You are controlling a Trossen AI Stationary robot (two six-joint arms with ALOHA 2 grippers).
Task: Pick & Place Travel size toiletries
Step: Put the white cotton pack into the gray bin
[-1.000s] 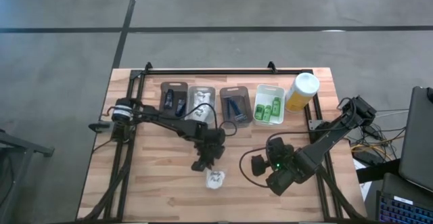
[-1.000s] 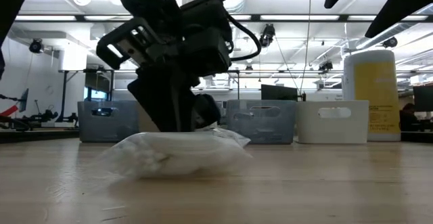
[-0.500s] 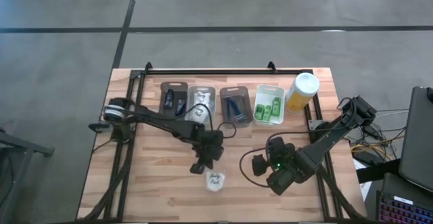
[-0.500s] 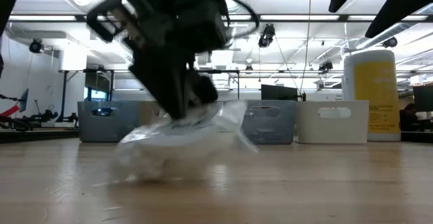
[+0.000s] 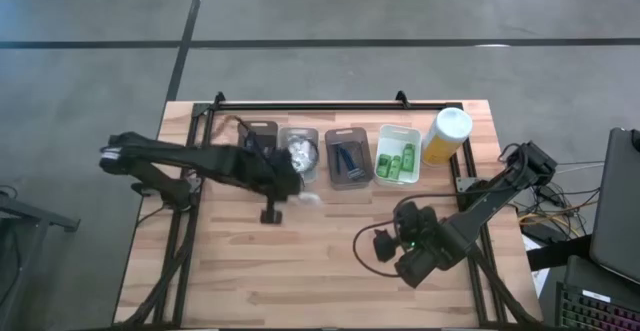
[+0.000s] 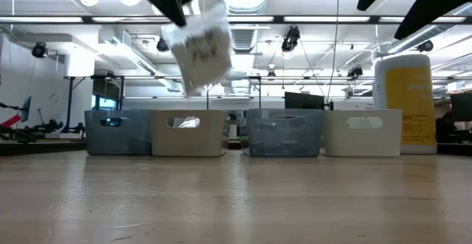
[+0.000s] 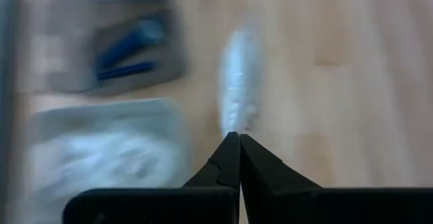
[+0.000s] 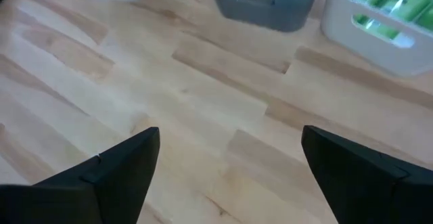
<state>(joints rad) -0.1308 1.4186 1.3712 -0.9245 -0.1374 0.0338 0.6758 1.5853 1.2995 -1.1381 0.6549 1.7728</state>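
A white packet point(image 6: 198, 43) with dark print hangs in the air above the tabletop point(image 5: 300, 261), pinched in the closed left claw point(image 7: 233, 137), just in front of the row of trays point(image 6: 188, 132). The right claw point(image 8: 230, 166) waits wide open, low at the right.

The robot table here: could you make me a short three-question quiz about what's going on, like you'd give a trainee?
1. True or false: the left gripper is shut on the white packet, held up off the table.
2. Which tray holds the green bottles? A) the white tray B) a grey tray
3. Fill in: the right gripper, over bare wood, is ____.

Key: 1 true; 2 A; 3 open.
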